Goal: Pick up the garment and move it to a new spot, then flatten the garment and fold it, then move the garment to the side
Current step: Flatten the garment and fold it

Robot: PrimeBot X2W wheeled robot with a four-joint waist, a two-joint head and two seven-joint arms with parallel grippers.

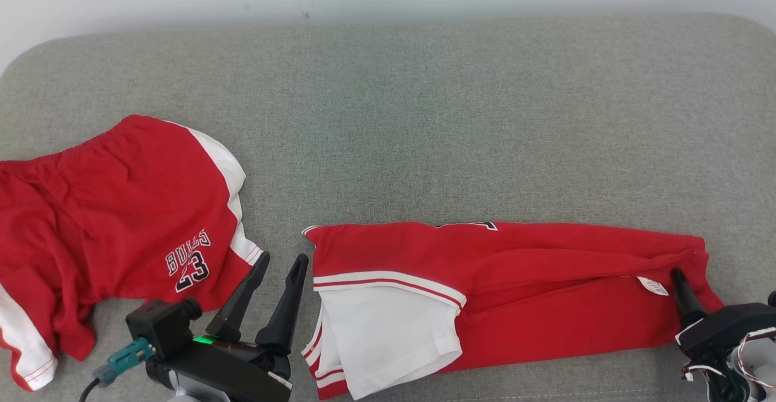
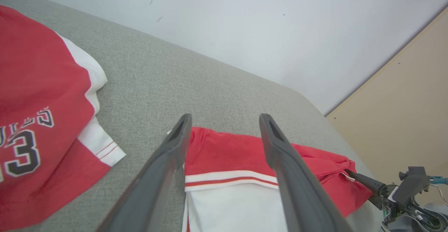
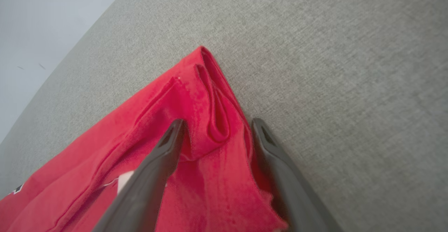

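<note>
Garment [image 1: 545, 305], red jersey folded in long strip, lies along front edge of grey cushion [image 1: 424, 117], right of middle. Left end effector [image 1: 282, 258] fingers apart, just beside its white left end. Right end effector [image 3: 217, 121] fingers apart, straddling bunched fold at right end. Red shorts [image 1: 109, 220] at left edge.

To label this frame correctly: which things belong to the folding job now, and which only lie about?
In the job: folded red garment, left tool, right tool.
Lying about: red Bulls shorts, probably.

The garment [image 1: 545, 293] is soft matt cloth, the cushion [image 1: 424, 117] coarse grey woven fabric.
</note>
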